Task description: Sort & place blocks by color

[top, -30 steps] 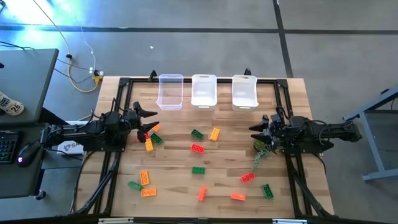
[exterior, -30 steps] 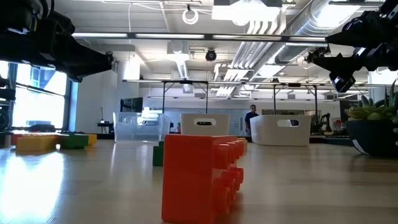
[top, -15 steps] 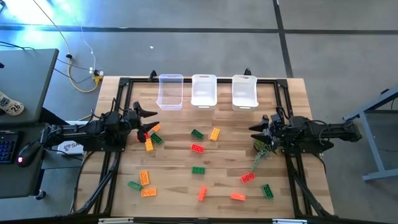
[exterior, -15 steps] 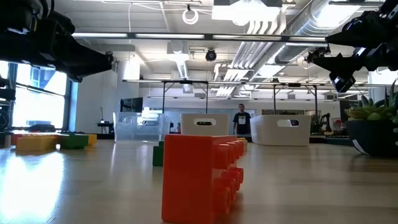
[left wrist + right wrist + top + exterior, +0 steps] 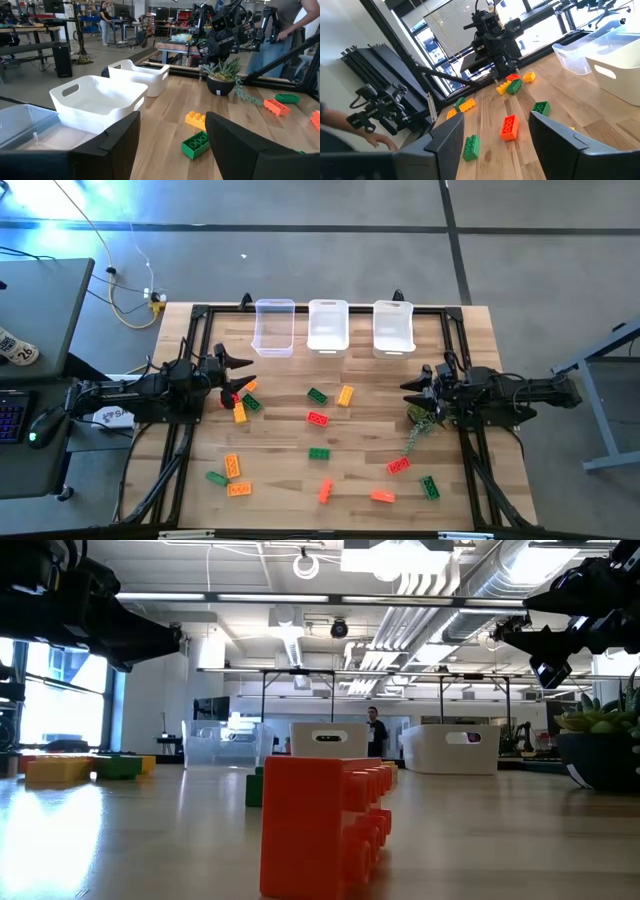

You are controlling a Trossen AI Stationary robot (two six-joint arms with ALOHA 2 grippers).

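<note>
1. While both arms hang above the wooden table (image 5: 280,480), the main risk I see lies at the left edge. There a red block (image 5: 231,396), a yellow-orange one (image 5: 240,413) and a green one (image 5: 252,404) lie bunched just beside the left gripper (image 5: 243,370). A descent onto one could nudge or drag its neighbours, or pinch two colours at once.
2. A second hazard sits on the right. The small potted plant (image 5: 424,418) trails its stems just beside the right gripper (image 5: 409,391), so a low sweep from that side might snag it or tip the pot.
3. Several blocks lie at odd angles, so fingers not turned to match a brick's long sides may slip off the studs.
4. The three bins (image 5: 332,326) stand in a row at the far edge, with gaps between them. A drop released off-centre could land a colour in the wrong bin.
5. The blocks are small studded bricks in green, yellow-orange and red-orange. They are scattered over the middle and near half of the table, none yet in a bin as far as the views show. Another group lies toward the near-left corner (image 5: 229,475) and a few toward the near-right (image 5: 400,478).
6. Left gripper: fingers spread apart, holding nothing. Right gripper: likewise spread and empty.
</note>
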